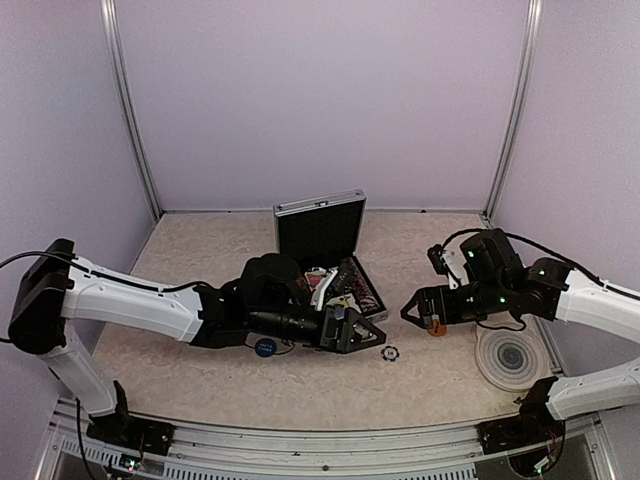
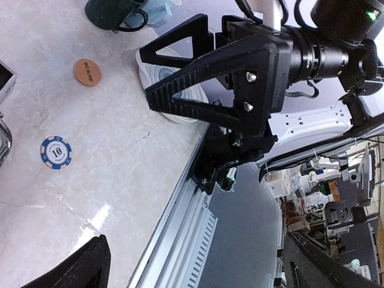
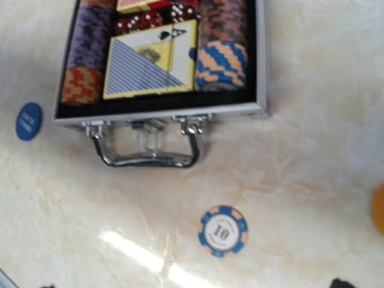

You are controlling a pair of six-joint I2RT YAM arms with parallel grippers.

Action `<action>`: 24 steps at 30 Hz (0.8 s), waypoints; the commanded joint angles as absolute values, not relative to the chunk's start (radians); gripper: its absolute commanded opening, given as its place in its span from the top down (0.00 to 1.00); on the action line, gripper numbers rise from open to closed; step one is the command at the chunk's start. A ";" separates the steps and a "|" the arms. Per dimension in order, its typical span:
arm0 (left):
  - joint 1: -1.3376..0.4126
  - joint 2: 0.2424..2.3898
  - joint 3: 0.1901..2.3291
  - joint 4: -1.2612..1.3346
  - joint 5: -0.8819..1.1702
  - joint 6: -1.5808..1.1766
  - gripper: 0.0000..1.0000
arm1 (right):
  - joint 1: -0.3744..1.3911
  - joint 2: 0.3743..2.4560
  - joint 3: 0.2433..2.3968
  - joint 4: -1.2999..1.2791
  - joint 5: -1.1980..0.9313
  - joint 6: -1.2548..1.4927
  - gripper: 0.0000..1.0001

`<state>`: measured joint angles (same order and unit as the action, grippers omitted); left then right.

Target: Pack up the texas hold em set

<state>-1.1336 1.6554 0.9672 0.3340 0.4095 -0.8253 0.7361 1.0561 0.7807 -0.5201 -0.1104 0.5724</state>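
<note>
Overhead, the silver case stands open in the middle of the table, lid upright at the back. The left arm lies across its near side and hides most of the contents. The right wrist camera fills that gap: rows of chips run down both sides, with a blue-striped card deck between them, red dice above it and the handle facing the camera. Outside the case lie a blue button off one near corner, a blue-and-white chip in front of the handle, and an orange button just beside the right pincer. That pincer's fingers barely show in its own view, perhaps as the dark specks at the bottom edge. The left wrist camera shows them spread apart, holding nothing. The left pincer gapes wide and empty near the chip. The left wrist view catches the right arm's camera and the ringed coaster.
</note>
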 commanded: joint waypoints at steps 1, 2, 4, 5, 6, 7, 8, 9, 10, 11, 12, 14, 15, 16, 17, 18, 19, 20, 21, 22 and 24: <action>-1.153 1.540 0.922 0.234 0.306 -0.732 0.01 | 0.745 1.019 0.789 -0.573 -0.086 0.529 0.01; -1.155 1.516 0.907 0.215 0.286 -0.722 0.01 | 0.745 1.006 0.790 -0.576 -0.089 0.515 0.01; -1.156 1.467 0.870 0.198 0.261 -0.712 0.01 | 0.746 0.978 0.791 -0.578 -0.089 0.496 0.01; -1.156 1.442 0.848 0.189 0.250 -0.710 0.01 | 0.746 0.967 0.791 -0.579 -0.089 0.485 0.01; -1.155 1.424 0.832 0.179 0.242 -0.708 0.01 | 0.745 0.959 0.791 -0.578 -0.097 0.472 0.01; -1.155 1.394 0.818 0.165 0.232 -0.706 0.01 | 0.745 0.958 0.792 -0.578 -0.112 0.459 0.01; -1.155 1.377 0.807 0.146 0.221 -0.704 0.01 | 0.745 0.963 0.794 -0.575 -0.139 0.441 0.01; -1.155 1.354 0.799 0.121 0.211 -0.701 0.01 | 0.746 0.977 0.796 -0.571 -0.178 0.425 0.01; -1.155 1.338 0.797 0.091 0.197 -0.696 0.01 | 0.748 0.995 0.799 -0.568 -0.209 0.411 0.01; -1.155 1.313 0.796 0.056 0.180 -0.690 0.01 | 0.751 1.023 0.802 -0.567 -0.234 0.398 0.01; -1.154 1.294 0.797 0.016 0.161 -0.686 0.01 | 0.757 1.047 0.803 -0.565 -0.255 0.385 0.01; -1.149 1.258 0.809 -0.081 0.117 -0.672 0.01 | 0.784 1.093 0.811 -0.550 -0.290 0.358 0.02; -1.145 1.244 0.814 -0.117 0.100 -0.662 0.01 | 0.800 1.115 0.816 -0.541 -0.304 0.341 0.02; -1.139 1.224 0.818 -0.151 0.090 -0.652 0.01 | 0.814 1.136 0.822 -0.520 -0.343 0.320 0.02; -1.131 1.198 0.818 -0.180 0.087 -0.643 0.01 | 0.825 1.157 0.827 -0.509 -0.376 0.297 0.02; -1.124 1.181 0.817 -0.198 0.088 -0.633 0.01 | 0.834 1.178 0.833 -0.488 -0.403 0.279 0.02; -1.114 1.159 0.814 -0.217 0.091 -0.623 0.01 | 0.840 1.199 0.843 -0.478 -0.434 0.261 0.02; -1.105 1.143 0.808 -0.232 0.091 -0.613 0.01 | 0.843 1.222 0.855 -0.468 -0.469 0.242 0.02; -1.097 1.120 0.804 -0.246 0.091 -0.607 0.01 | 0.848 1.244 0.867 -0.458 -0.494 0.227 0.02; -1.090 1.106 0.798 -0.259 0.087 -0.600 0.01 | 0.850 1.269 0.886 -0.459 -0.511 0.211 0.02; -1.075 1.067 0.782 -0.273 0.085 -0.585 0.01 | 0.856 1.319 0.929 -0.479 -0.523 0.186 0.02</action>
<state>-1.0996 1.1309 0.8043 -0.1848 0.1131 -0.6415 0.8402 1.2514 0.8406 -0.5144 -0.4156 0.2775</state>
